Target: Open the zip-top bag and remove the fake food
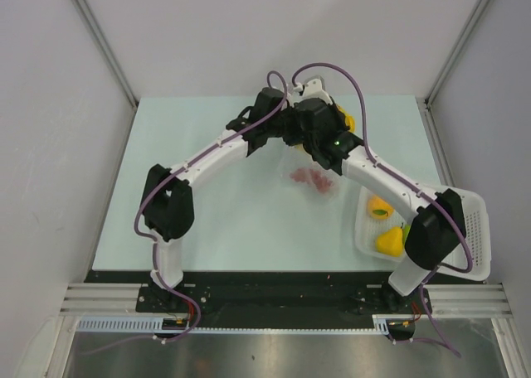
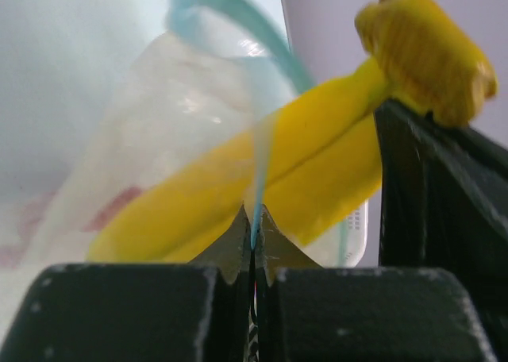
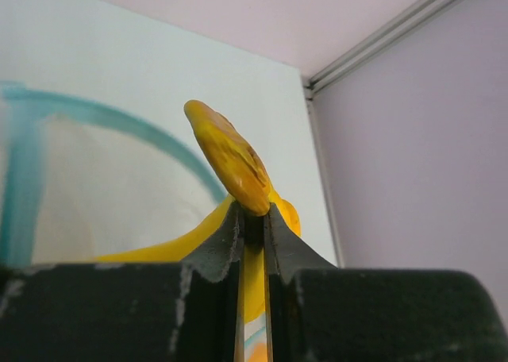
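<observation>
Your left tool (image 2: 254, 247) is pressed together on a thin fold of the small clear crinkly zip-top bag (image 2: 182, 116), right by its blue-teal zip strip (image 3: 119, 120). Your right tool (image 3: 254, 223) is pinching the glossy yellow plastic banana (image 2: 317, 155) just below its stem end. Both meet at the upper middle of the top view, over the pale table (image 1: 207, 220). What matters is the banana's long axis — in the left wrist view it runs from the lower left, partly behind the bag's film, up to the stem at upper right, beside the right tool's black body. So the fruit lies across the left tool's pinch and points out toward the right arm. I'd judge the pull should follow that line, away from the left tool — a sideways tug risks dragging the bag along.
</observation>
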`<control>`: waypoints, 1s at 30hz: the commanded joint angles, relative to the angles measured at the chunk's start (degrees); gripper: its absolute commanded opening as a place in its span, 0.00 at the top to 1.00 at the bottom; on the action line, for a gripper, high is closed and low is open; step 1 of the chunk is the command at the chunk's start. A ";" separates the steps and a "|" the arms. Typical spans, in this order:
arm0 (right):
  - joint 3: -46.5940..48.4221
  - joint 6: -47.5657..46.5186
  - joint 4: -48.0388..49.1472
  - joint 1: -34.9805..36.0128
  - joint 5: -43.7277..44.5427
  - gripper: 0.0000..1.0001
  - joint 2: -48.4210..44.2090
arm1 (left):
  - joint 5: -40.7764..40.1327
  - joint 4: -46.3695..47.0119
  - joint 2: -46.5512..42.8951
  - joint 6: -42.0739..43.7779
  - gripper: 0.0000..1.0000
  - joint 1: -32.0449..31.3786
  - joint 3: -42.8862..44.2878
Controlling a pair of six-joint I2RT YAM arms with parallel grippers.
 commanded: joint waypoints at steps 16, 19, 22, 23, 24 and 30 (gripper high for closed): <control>3.80 -20.25 24.04 -3.10 11.81 1.00 -7.24 | 1.09 -1.89 0.58 3.59 1.00 0.14 1.83; 6.96 -15.26 14.50 -4.15 13.92 1.00 -8.83 | 1.09 -2.24 1.20 3.76 1.00 0.32 2.45; 11.00 -7.27 -2.34 -5.30 14.63 1.00 -10.58 | 0.39 -2.68 1.29 4.72 1.00 0.76 3.33; 12.31 -0.71 -7.22 -5.65 14.63 1.00 -11.46 | 0.30 -3.12 1.29 4.90 1.00 0.85 3.59; 12.50 3.27 -11.96 -6.00 14.11 1.00 -12.34 | 0.13 -3.21 1.38 5.08 1.00 1.02 3.77; 8.40 33.06 -48.69 -15.63 -4.91 1.00 -20.33 | -0.31 -2.86 1.73 4.91 1.00 1.29 4.82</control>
